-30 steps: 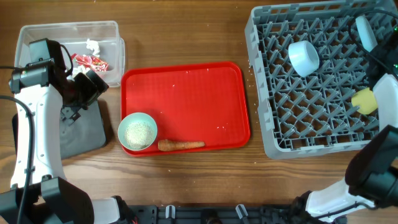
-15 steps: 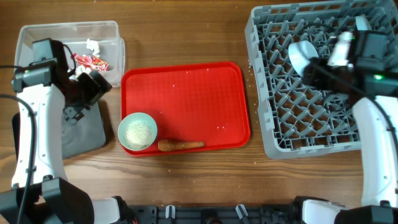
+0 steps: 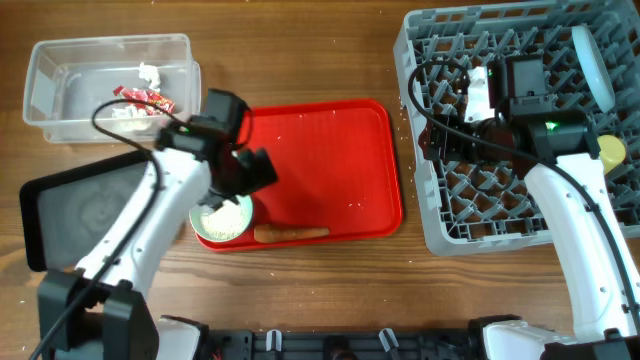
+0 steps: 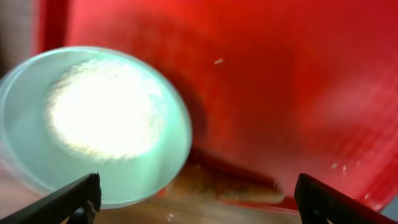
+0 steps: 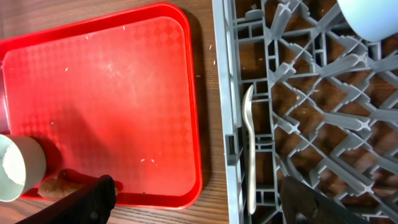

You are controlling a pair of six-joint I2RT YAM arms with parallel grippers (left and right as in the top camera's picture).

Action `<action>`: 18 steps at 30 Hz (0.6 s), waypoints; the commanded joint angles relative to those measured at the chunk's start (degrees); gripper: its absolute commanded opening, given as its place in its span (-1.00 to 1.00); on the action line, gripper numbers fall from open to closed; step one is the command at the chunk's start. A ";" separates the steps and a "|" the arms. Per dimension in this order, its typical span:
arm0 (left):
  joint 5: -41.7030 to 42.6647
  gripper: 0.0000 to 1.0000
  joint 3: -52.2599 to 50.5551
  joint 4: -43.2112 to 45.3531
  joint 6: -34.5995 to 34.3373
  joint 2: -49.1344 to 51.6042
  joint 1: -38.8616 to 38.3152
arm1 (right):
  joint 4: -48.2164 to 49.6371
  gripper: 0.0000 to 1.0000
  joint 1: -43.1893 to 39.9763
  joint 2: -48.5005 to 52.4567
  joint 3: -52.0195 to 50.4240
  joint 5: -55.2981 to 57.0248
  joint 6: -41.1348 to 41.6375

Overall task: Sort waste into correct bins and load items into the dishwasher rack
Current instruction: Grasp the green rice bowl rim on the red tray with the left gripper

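**Left arm poised over the rice bowl, right arm free at the rack**

Nearest the robot, the left gripper (image 4: 196, 186) hangs with its fingers spread wide and nothing between them. It is just above a round, smooth pale-green bowl (image 3: 222, 218) heaped with loose white rice-like grains (image 4: 102, 118). The bowl sits at the near left corner of a bright red plastic tray (image 3: 320, 150) with a fine diamond texture. A stubby orange carrot piece (image 3: 290, 233), rough and tapered, lies just beside the bowl along the tray's near rim.

The step in hand looks like lifting this bowl to empty it. One finger inside the rim and one outside should hold the thin, slick wall. The bowl should stay level until it is over a bin, or the grains will scatter across the wooden table (image 3: 300, 290). The carrot is close enough to get nudged.

Left of the bowl lies a shallow black tray (image 3: 60, 200) with rounded corners.

To the right, the right gripper (image 5: 199, 190) is spread apart and empty at the left wall of the large grey plastic dishwasher rack (image 3: 480, 215). The rack is a lattice of upright pegs. A pale spoon (image 5: 249, 143) lies inside that wall, and a small yellow cup (image 3: 611, 150) sits in the rack further right.

Farthest off, a round pale-blue plate (image 3: 595, 55) stands on edge in the rack. A clear rectangular plastic tub (image 3: 60, 95) holds a red printed snack wrapper (image 3: 145, 98) and crumpled white paper scraps (image 3: 150, 72).
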 commanded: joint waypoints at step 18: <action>-10.23 -0.06 -8.39 12.61 -2.27 9.25 -6.95 | -0.11 0.75 0.07 -0.83 -0.17 -0.72 -0.79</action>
